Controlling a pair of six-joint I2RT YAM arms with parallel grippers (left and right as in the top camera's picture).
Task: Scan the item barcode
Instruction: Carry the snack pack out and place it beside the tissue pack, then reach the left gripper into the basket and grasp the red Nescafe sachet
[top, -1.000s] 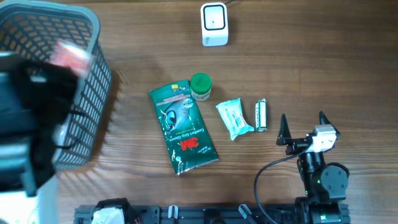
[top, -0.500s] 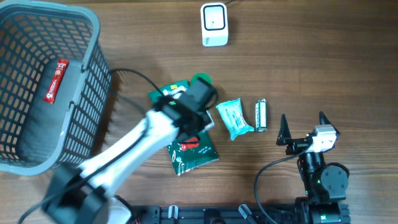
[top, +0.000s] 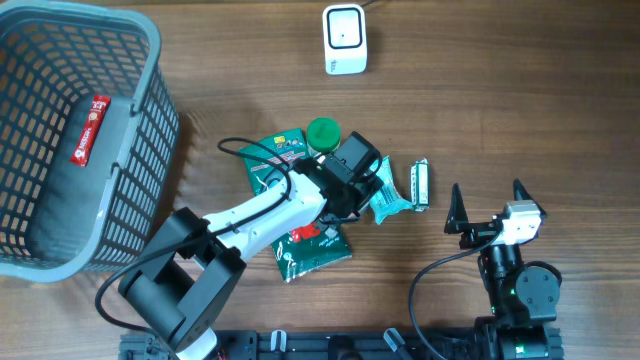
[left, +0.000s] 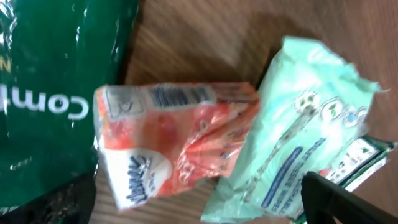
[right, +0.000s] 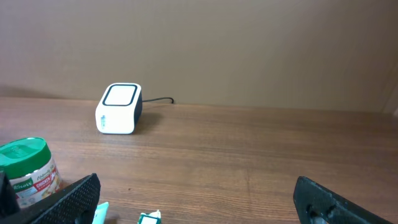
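A grey basket (top: 150, 150) stands far left on the counter (top: 500, 100). The left fingers (left: 339, 198) are spread wide, released, over a pink packet (left: 174, 137) lying barcode-up between a green pouch (left: 56, 74) and a mint pack (left: 305, 124). At near right, the right fingers (top: 456, 208) gape, holding nothing.

From overhead I saw a brown wooden counter (top: 500, 100) filling the whole view, its grain running left to right in long darker and lighter streaks. The light fell evenly across it, with soft shadows and a faint sheen on the wood. Through the right wrist camera the counter ran back to a plain tan wall (right: 249, 43), bare and matte, meeting the wood in a straight line. The wall looked a shade darker towards its top. I could make out no window or floor.
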